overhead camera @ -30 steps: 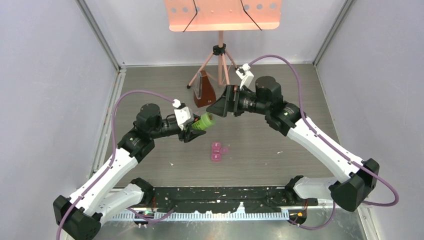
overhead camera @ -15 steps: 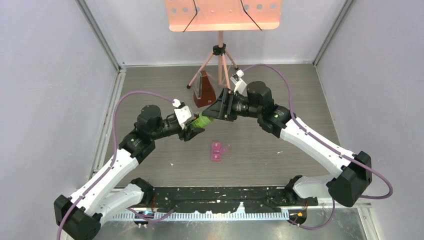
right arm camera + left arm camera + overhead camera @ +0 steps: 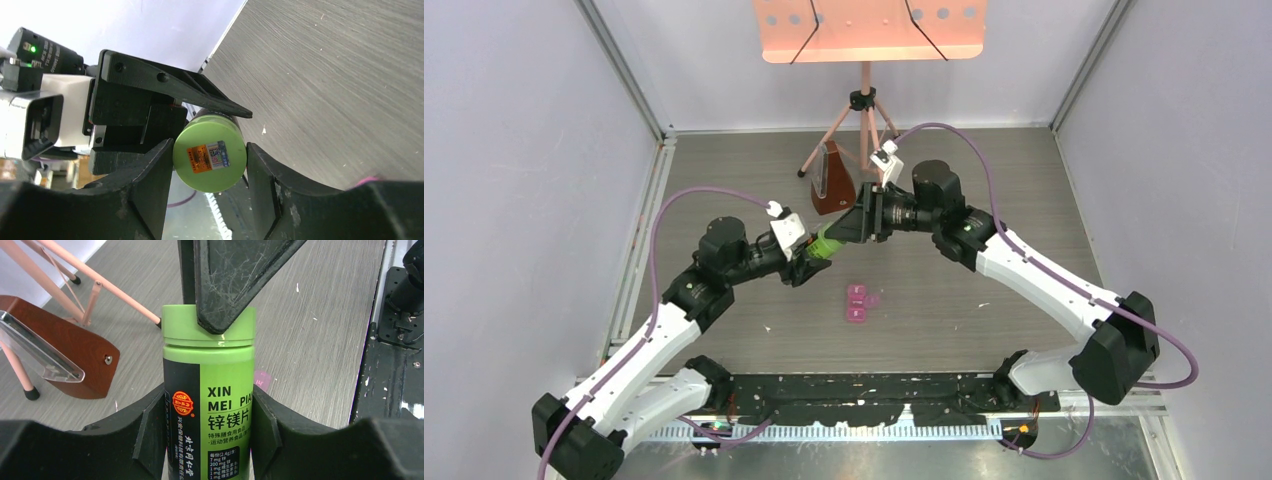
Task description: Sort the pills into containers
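A green cylindrical bottle (image 3: 828, 243) with a label hangs tilted above the table, and my left gripper (image 3: 812, 256) is shut on its body (image 3: 207, 390). My right gripper (image 3: 852, 230) meets it from the other side. In the right wrist view its fingers press on both sides of the green cap (image 3: 210, 159). The pink pill box (image 3: 857, 303) lies on the table just below and to the right of the bottle. A corner of the pill box (image 3: 262, 379) shows behind the bottle. No pills show in any view.
A brown metronome (image 3: 832, 186) stands behind the grippers, beside the pink tripod (image 3: 865, 125) of a music stand. A black mat (image 3: 874, 398) runs along the near edge. White specks dot the wood-grain table (image 3: 984, 300). Walls close in left, right and back.
My right arm has moved left to the bottle, and its jaws have narrowed from wide open onto the cap. The left gripper with the bottle has shifted slightly to the front and left.
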You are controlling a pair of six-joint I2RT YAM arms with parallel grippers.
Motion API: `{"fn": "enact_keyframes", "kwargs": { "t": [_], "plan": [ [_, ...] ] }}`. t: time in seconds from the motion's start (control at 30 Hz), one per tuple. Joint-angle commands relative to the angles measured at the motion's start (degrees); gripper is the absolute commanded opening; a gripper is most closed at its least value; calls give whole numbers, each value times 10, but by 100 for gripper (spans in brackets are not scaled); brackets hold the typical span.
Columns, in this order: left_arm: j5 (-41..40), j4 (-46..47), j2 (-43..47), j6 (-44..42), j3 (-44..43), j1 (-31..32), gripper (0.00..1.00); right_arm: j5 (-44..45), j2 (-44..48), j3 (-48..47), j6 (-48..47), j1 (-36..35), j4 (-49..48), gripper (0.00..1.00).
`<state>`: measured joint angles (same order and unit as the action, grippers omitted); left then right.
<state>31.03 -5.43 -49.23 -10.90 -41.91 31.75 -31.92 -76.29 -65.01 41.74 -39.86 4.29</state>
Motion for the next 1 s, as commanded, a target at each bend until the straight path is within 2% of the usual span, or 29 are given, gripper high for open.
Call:
{"fn": "enact_keyframes", "kwargs": {
  "t": [0.0,0.23,0.33,0.4,0.5,0.57,0.6,0.67,0.73,0.77,0.87,0.97],
  "plan": [
    [-9,51,12,13,9,1,0,-66,-9,0,-113,0,-39,41],
    [86,38,23,16,12,1,0,-212,3,25,-316,11,-110,42],
    [92,46,26,22,18,1,0,-275,6,37,-367,14,-146,41],
    [105,45,26,6,18,1,0,-293,-5,39,-387,20,-166,40],
    [149,11,17,-28,0,0,0,-286,-17,29,-437,21,-144,40],
    [183,-36,2,-52,-21,1,0,-250,-14,26,-446,21,-129,53],
    [192,-54,-6,-60,-32,1,0,-204,-9,23,-447,21,-103,73],
    [161,-59,-14,-59,-41,1,0,-150,-4,5,-428,21,-60,100],
    [118,-33,-13,-54,-33,1,0,-120,-6,-21,-352,22,-20,96],
    [98,-14,-11,-55,-25,1,0,-115,-9,-28,-326,22,-17,95],
    [46,38,-11,-59,-9,1,0,-46,-13,-25,-164,21,-19,95],
    [10,51,-22,-64,-12,1,0,9,-20,-23,-56,20,20,95]
  ]
}}
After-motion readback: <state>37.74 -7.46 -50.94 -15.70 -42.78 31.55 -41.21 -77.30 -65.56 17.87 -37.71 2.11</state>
